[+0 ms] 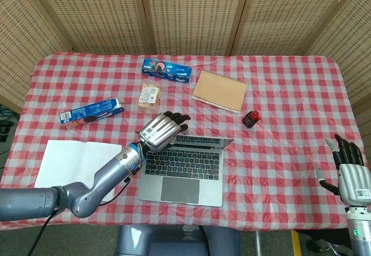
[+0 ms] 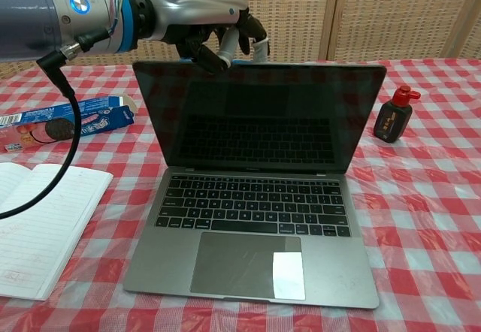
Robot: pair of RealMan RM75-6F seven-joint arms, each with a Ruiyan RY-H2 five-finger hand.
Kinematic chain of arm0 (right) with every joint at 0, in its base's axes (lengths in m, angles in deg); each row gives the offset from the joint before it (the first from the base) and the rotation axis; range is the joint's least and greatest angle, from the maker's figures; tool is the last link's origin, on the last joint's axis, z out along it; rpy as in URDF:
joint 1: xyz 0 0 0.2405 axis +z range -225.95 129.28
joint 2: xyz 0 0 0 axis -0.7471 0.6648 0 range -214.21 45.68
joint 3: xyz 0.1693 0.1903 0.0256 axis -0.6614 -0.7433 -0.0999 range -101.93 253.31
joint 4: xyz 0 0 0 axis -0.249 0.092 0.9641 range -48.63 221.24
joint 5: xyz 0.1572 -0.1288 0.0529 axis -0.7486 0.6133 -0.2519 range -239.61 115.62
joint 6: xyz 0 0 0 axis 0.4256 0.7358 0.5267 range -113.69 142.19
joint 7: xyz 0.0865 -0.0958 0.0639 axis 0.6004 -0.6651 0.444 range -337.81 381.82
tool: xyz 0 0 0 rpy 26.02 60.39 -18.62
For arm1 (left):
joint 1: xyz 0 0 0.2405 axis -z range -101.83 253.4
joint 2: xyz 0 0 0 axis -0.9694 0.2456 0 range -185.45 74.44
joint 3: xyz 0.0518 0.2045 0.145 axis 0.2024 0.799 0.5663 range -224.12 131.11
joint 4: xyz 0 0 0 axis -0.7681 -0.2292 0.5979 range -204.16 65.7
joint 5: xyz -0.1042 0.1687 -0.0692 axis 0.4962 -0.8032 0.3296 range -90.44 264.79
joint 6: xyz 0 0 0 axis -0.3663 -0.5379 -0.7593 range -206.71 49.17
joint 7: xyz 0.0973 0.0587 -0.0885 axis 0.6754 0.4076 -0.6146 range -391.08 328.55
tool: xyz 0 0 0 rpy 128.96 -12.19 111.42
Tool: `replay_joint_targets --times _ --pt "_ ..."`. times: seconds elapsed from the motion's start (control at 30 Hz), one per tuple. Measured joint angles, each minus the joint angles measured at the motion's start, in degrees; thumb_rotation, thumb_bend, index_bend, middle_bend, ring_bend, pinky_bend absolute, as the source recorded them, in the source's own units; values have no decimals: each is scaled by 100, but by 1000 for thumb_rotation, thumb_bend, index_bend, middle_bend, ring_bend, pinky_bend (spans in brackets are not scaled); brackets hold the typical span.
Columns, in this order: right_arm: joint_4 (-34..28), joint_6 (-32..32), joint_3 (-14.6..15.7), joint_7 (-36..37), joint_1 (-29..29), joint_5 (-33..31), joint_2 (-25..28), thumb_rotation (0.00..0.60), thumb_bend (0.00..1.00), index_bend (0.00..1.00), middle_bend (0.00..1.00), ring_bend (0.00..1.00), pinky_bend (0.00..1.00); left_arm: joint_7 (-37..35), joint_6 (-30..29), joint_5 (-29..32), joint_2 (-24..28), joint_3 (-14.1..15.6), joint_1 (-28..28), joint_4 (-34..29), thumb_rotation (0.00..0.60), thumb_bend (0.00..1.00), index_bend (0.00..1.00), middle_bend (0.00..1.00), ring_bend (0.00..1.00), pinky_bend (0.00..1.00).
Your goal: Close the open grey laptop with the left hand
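Observation:
The grey laptop point(image 1: 182, 164) stands open in the middle of the checked table, its dark screen point(image 2: 255, 118) facing me. My left hand point(image 1: 162, 130) reaches over the left part of the lid's top edge point(image 2: 308, 64), with its fingers point(image 2: 239, 40) hanging down behind that edge and touching it. It grasps nothing. The lid looks tipped a little forward. Off the table's near right corner my right hand point(image 1: 349, 175) is held up, fingers spread and empty; the chest view does not show it.
Left of the laptop lies an open white notebook point(image 1: 75, 162). A blue cookie box point(image 1: 91, 111) is further back left, a snack packet point(image 1: 151, 95) and a blue pack point(image 1: 167, 69) behind. A tan notepad point(image 1: 219, 90) and a small red-capped bottle point(image 2: 394, 114) sit back right.

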Motion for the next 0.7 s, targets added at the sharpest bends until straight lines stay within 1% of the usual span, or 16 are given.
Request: replay_joint_targets --times 0.23,0.5,0.7 --pt "-7 -3 13 -26 8 20 -12 600 611 0 0 0 0 -81 -108 -47 19 75 19 -199 600 1000 516 291 291 322" --pt "-24 -2 26 -57 11 36 -15 600 612 0 0 0 0 -213 -146 -86 154 204 3 -567 600 1000 518 294 295 328" --pt "-51 47 22 -46 -2 60 4 600 611 0 0 0 0 -244 -106 -38 258 378 -7 -762 600 1000 520 296 296 329"
